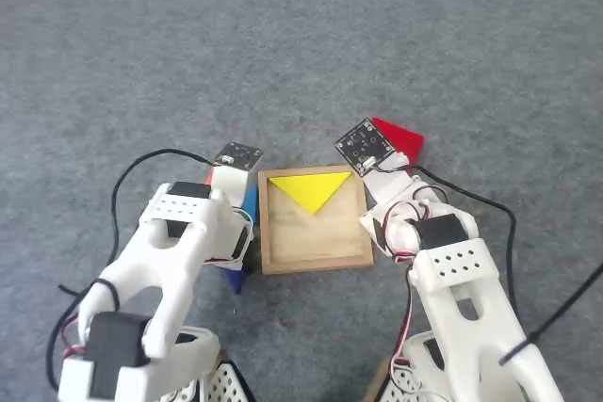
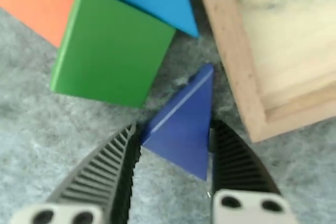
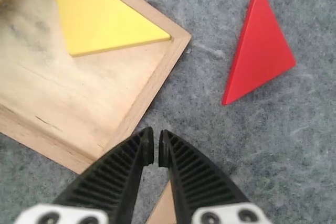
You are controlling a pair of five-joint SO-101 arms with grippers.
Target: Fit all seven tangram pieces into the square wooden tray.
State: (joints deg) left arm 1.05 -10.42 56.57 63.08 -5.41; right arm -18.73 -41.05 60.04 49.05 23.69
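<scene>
Pinching dark blue triangle [image 2: 181, 124] with my left gripper [image 2: 175, 129], fingers closed on its slanted edges, just beside wooden tray [image 2: 231, 61] rim; cannot tell if lifted. Risks: wedge shape squirts from pads or twists; corner snags rim; green square [image 2: 113, 51] close by gets nudged. My right gripper [image 3: 156, 148] nearly shut, empty, near tray corner.

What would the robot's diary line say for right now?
left gripper: shut on dark blue triangle | right gripper: shut, empty | wooden tray: yellow triangle inside | red triangle: outside
</scene>
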